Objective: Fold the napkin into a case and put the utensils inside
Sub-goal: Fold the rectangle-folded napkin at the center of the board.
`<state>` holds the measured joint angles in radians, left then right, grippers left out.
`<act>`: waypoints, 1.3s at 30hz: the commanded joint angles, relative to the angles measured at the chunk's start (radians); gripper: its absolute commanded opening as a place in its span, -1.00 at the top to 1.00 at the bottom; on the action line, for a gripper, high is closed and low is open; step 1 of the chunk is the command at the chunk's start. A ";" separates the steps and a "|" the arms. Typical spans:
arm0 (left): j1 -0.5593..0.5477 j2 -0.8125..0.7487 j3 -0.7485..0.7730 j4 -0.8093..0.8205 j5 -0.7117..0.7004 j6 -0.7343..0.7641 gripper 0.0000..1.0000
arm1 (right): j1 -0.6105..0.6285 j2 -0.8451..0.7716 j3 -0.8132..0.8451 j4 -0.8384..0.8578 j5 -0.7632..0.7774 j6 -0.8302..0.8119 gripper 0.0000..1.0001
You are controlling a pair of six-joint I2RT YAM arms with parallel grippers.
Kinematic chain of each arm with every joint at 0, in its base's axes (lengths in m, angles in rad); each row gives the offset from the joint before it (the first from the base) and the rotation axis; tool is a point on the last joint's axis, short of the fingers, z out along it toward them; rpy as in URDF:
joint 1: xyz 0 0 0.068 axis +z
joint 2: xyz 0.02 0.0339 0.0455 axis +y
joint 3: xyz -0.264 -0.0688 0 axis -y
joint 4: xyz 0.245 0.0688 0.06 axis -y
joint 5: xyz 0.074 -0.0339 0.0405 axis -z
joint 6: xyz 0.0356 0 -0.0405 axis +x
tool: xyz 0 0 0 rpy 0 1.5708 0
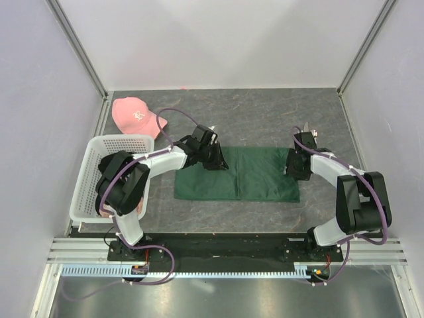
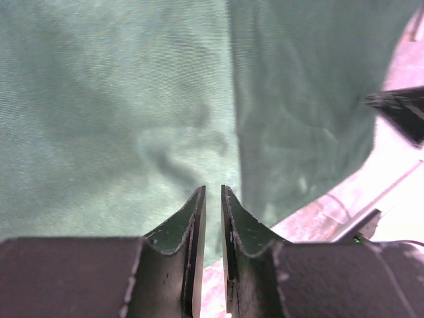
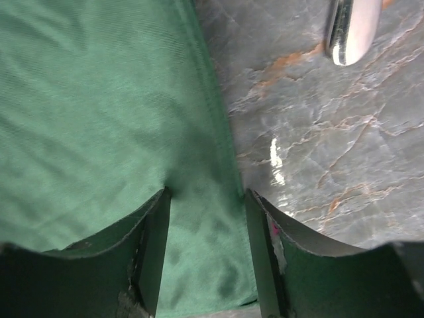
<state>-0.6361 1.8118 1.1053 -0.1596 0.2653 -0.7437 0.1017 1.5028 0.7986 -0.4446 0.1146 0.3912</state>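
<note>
One napkin (image 1: 238,175): dark green, folded oblong, flat on the grey table (image 1: 265,112).
Left gripper (image 2: 212,190): over the napkin near its middle, fingers almost together, thin slit.
Right gripper (image 3: 207,193): fingers apart, straddling the napkin's right hem.
Utensil (image 3: 351,30): shiny, on the table beyond the right gripper.
Pink cap (image 1: 136,116): white mark, unreadable.

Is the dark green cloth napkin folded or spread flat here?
Folded: the dark green cloth napkin lies as a wide rectangle, one layer's edge overlapping another near its middle.
</note>
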 commanded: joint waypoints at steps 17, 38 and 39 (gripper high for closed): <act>-0.007 -0.036 -0.012 0.055 0.061 -0.014 0.56 | 0.021 0.089 -0.029 0.072 0.010 -0.015 0.64; -0.155 0.287 0.177 0.095 -0.011 -0.173 0.59 | 0.029 -0.250 0.077 -0.063 -0.010 -0.058 1.00; -0.163 0.287 0.177 0.103 -0.014 -0.180 0.59 | 0.047 -0.257 0.086 -0.065 -0.018 -0.057 1.00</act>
<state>-0.7631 2.0644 1.2781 -0.0723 0.2878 -0.8513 0.1215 1.2846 0.8227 -0.5053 0.1551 0.3573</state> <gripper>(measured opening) 0.207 0.010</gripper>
